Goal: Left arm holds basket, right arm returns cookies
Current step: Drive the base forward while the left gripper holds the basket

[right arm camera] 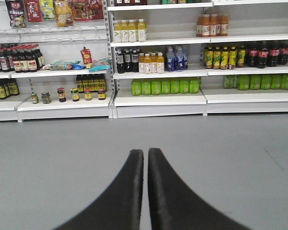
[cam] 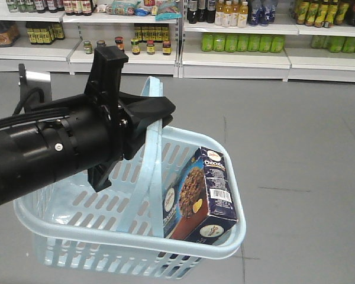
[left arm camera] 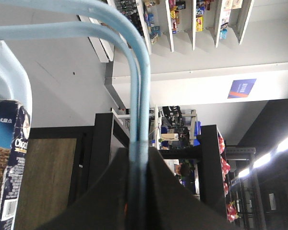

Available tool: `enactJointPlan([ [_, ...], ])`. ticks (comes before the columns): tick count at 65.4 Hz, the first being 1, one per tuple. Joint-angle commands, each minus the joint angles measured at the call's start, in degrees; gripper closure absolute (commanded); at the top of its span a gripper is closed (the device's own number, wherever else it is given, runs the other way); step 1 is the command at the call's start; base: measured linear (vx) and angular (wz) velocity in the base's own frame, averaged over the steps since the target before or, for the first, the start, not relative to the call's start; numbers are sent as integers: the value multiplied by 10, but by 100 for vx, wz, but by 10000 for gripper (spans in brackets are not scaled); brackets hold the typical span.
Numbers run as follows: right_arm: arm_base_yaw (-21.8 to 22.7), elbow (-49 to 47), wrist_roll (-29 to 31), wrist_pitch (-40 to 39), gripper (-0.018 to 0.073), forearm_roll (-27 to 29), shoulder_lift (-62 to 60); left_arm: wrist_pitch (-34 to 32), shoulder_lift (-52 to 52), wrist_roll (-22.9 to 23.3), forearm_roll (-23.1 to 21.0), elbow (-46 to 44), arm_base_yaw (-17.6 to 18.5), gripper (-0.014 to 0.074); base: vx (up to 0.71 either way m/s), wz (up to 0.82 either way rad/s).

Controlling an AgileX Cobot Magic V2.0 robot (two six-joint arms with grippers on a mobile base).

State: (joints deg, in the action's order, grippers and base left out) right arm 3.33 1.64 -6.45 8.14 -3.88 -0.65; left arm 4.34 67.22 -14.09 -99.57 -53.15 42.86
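The left arm (cam: 41, 148) is closest, left gripper (cam: 157, 112) pinching the basket (cam: 225, 242) handle; right gripper (right arm camera: 145, 160) squeezed together above grey floor (right arm camera: 230, 143).

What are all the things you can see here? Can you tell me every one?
basket: one, light blue, held up by its handle
cookie box: one, dark blue, standing inside the basket at its right end
shelves: a long row, white, at the back
green bottles: many, green, on a low shelf
jars: a few, mixed colours, low shelf on the left
floor: one, grey, in front of the shelves
left arm: one, black, reaching in from the left
left gripper: one, black, shut on the basket handle
right gripper: one, black, shut and holding nothing, pointing at the shelves
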Motion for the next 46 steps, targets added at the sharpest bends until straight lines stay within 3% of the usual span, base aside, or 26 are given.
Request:
enactJointPlan([
  [1, 0, 10, 2, -43, 562, -6, -5, 12, -13, 0, -24, -25, 2, 599, 52, 8],
  [46, 0, 10, 2, -43, 562, -6, -5, 12, -13, 0, -24, -25, 2, 599, 50, -2],
])
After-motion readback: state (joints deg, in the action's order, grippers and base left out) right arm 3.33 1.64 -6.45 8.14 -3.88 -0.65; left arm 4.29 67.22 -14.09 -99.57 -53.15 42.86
